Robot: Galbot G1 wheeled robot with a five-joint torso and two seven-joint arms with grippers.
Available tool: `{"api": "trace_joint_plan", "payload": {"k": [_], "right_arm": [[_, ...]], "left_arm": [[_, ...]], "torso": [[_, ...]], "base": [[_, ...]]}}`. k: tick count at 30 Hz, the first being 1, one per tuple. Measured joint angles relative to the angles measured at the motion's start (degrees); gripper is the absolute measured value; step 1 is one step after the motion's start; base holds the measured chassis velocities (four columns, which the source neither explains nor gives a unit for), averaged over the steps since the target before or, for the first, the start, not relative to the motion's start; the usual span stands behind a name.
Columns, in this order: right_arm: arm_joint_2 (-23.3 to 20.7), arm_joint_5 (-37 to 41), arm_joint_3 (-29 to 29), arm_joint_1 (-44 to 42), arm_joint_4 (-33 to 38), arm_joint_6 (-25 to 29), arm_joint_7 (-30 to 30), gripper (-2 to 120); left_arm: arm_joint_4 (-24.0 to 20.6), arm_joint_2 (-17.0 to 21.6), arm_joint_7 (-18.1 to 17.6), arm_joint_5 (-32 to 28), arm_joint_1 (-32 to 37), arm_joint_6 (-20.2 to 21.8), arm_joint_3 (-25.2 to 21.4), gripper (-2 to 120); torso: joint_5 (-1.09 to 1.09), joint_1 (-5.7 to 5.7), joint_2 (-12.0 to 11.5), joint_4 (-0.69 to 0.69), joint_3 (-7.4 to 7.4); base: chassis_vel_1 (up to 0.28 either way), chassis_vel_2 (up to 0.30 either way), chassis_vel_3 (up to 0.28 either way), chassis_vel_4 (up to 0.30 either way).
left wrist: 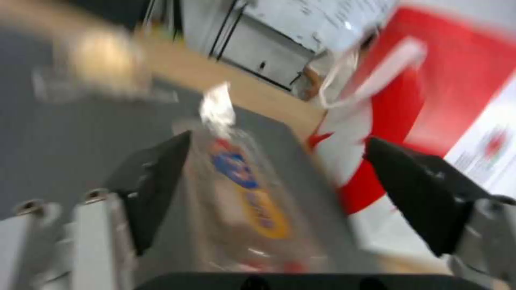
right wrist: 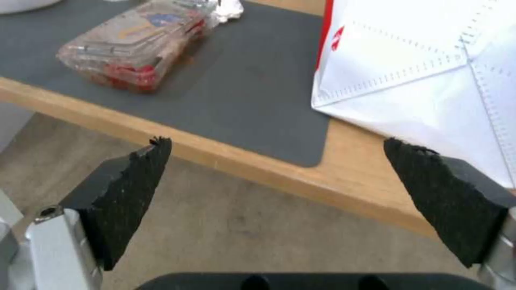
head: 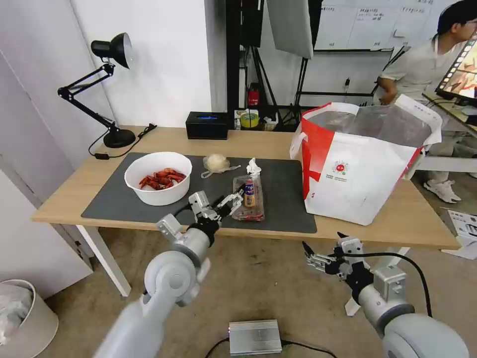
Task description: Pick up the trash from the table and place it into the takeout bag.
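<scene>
Left gripper (head: 233, 201), fingers spread wide apart, reaches up from lower centre of the head view to the near end of the clear hinged plastic tray with red bits (head: 249, 198) on the dark grey mat (head: 288, 199). Right gripper (head: 323, 247), also spread open, hangs below the light wood table edge (head: 392, 238), lower right. Behind stand a white round bowl of red crayfish shells (head: 158, 177), a white tissue wad (head: 254, 166), and the large white takeout bag with red side panels (head: 360, 164).

You're looking at a lab or studio: whiteboard (head: 377, 22) on the wall, black light stands (head: 258, 59), black desk lamp (head: 107, 84).
</scene>
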Motion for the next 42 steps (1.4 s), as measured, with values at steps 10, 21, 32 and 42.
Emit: {"api": "trace_joint_plan", "payload": {"k": [10,21,32,42], "right_arm": [[-1.39,2.47,0.11,1.56,-0.62,-0.04,0.43,100],[-4.88,20.29,0.48,7.71,-3.59,-0.36,5.55,100],[-6.83,24.51,-0.14,11.88,-5.92,-0.48,6.87,100],[-8.65,33.3,-1.86,17.45,-8.2,-1.46,9.68,100]], "left_arm": [[5.17,7.7,9.71,12.04,-5.68,-3.67,4.49,56],[11.52,7.34,12.24,13.93,-10.89,-4.31,12.41,5],[14.17,5.38,11.72,12.84,-13.45,-4.28,14.71,0],[15.8,5.49,11.42,13.15,-14.48,-3.21,15.99,0]], "torso": [[0.01,0.0,0.0,-0.01,0.0],[0.03,0.0,0.0,-0.01,0.0],[0.03,0.0,0.0,-0.01,0.0],[0.02,0.0,0.0,-0.01,0.0]], "base": [[0.0,0.0,0.0,0.0],[0.0,0.0,0.0,0.0],[0.0,0.0,0.0,0.0],[0.0,0.0,0.0,0.0]]}}
